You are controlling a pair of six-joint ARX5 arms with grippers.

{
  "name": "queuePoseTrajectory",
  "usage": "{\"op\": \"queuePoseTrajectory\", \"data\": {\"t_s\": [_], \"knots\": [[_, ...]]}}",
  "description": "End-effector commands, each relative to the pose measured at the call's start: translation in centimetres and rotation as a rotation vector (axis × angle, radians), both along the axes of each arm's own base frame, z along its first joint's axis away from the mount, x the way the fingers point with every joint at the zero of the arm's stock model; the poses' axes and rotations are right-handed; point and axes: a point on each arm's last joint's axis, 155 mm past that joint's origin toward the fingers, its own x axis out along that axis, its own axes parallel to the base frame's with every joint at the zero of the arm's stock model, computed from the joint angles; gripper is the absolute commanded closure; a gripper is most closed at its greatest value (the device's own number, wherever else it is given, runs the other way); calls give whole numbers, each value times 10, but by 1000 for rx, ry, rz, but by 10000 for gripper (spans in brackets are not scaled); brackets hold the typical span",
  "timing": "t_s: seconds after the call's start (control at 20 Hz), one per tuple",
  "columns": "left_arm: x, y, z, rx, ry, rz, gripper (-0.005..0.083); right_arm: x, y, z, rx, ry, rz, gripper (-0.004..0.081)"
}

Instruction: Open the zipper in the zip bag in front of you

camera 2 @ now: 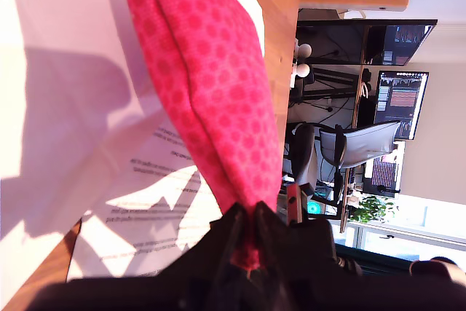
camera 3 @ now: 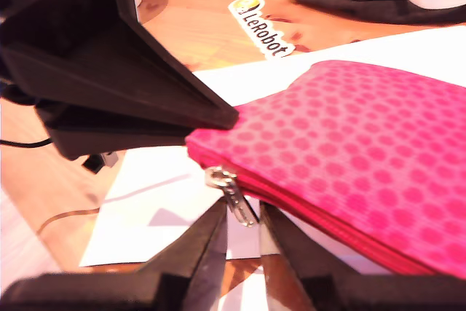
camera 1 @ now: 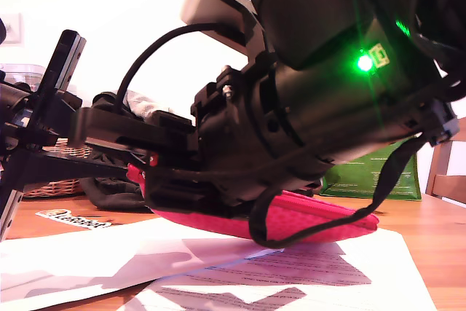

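My second hand [camera 3: 244, 227] has its fingers nearly together around the little silver pull tab [camera 3: 237, 198], though I can't tell if it's properly pinched yet. My first hand [camera 2: 251, 242] is clenched on one end of the pink zip bag [camera 2: 207, 78], lifting that end off the papers [camera 1: 145, 256] on the wooden worktop [camera 1: 437, 231]. The zipper [camera 3: 328, 220] looks closed along the edge, slider at the corner. So I'd say we're at the grab-the-tab step. Next move probably needs a firm pinch, then a straight pull along the zipper line while the other hand keeps the bag taut.
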Motion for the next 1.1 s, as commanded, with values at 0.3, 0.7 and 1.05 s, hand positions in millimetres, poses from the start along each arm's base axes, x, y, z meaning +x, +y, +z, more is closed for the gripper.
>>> {"op": "queuePoseTrajectory", "data": {"t_s": [0.3,0.7,1.05], "knots": [[2,-2,5,-12,-20,-11,793,1,8,8,25,-6,17,705],[7,0,4,1,-35,10,793,-2,11,6,22,4,36,779],[12,3,4,9,-65,21,793,-11,16,2,27,34,78,780]]}}
